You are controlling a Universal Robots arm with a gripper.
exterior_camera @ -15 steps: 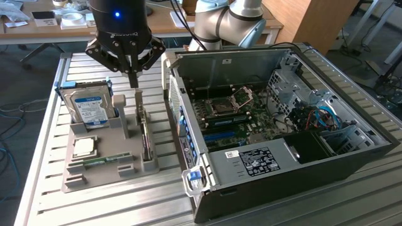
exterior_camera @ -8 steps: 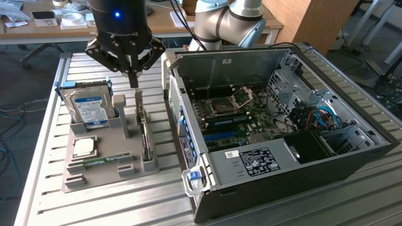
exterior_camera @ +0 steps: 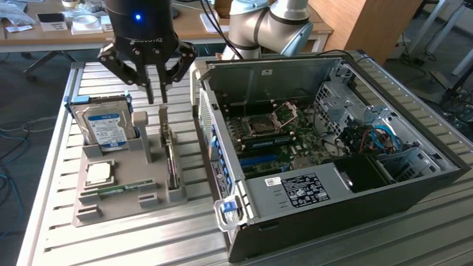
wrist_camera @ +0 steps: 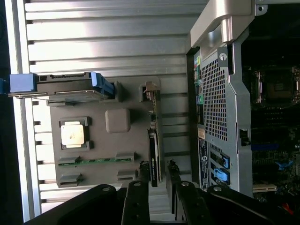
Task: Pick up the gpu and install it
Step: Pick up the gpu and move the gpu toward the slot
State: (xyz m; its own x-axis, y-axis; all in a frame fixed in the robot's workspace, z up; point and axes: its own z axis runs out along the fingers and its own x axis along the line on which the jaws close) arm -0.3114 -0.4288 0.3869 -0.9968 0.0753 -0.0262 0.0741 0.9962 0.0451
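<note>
gpu (exterior_camera: 170, 160) (wrist_camera: 153, 154): we find it standing on edge in the grey holder (exterior_camera: 122, 166), beside the computer case (exterior_camera: 384, 205).
gripper (exterior_camera: 157, 98) (wrist_camera: 158, 166): we note it above the gpu, fingers slightly parted, grasping nothing.

Open air above the gpu (exterior_camera: 172, 166) — case wall (exterior_camera: 206, 113) just beside it, hard drive (exterior_camera: 107, 124) farther off.

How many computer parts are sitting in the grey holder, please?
4: the hard drive standing at the holder's far end, the CPU flat in front of it, the RAM stick nearest the camera, and the gpu on edge along the side facing the case.
</note>
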